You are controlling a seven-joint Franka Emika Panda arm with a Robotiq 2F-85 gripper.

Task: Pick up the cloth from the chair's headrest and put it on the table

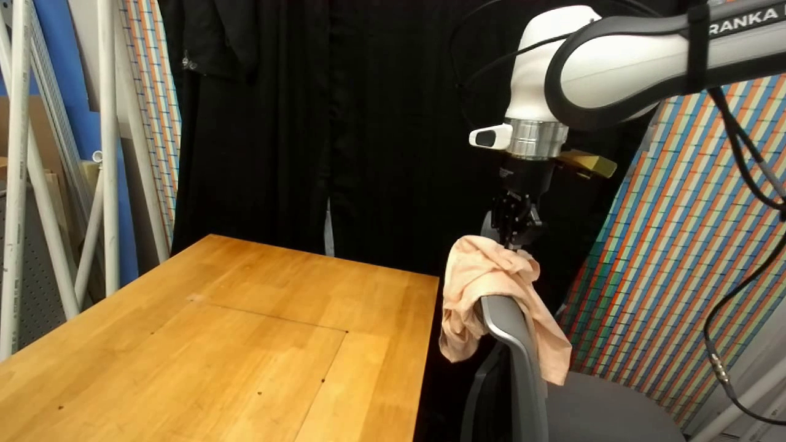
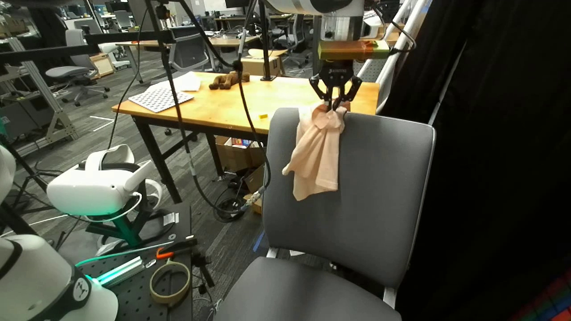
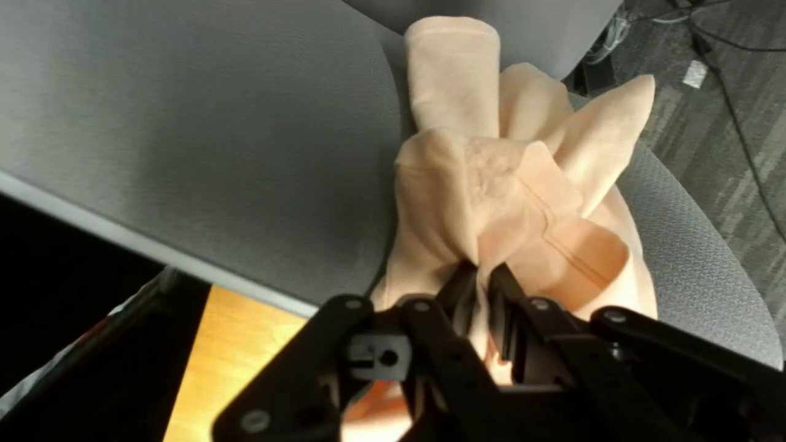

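A peach cloth (image 1: 485, 276) hangs draped over the top of the grey chair's backrest (image 2: 374, 178), with folds down both sides. It also shows in an exterior view (image 2: 319, 156) and in the wrist view (image 3: 454, 80). My gripper (image 1: 511, 245) points down at the top of the backrest. In the wrist view, its fingers (image 3: 485, 273) are closed on a pinched fold of the cloth. The cloth still lies against the chair. The wooden table (image 1: 245, 344) stands beside the chair's back and shows in all views. The fingertips are partly hidden by the cloth.
On the table lie a brown plush toy (image 2: 228, 81), a white perforated board (image 2: 160, 99) and a small yellow block (image 2: 263, 116). A black curtain (image 1: 381, 135) hangs behind. A cable (image 1: 709, 319) loops beside the arm. A white headset (image 2: 89, 191) stands on a cart.
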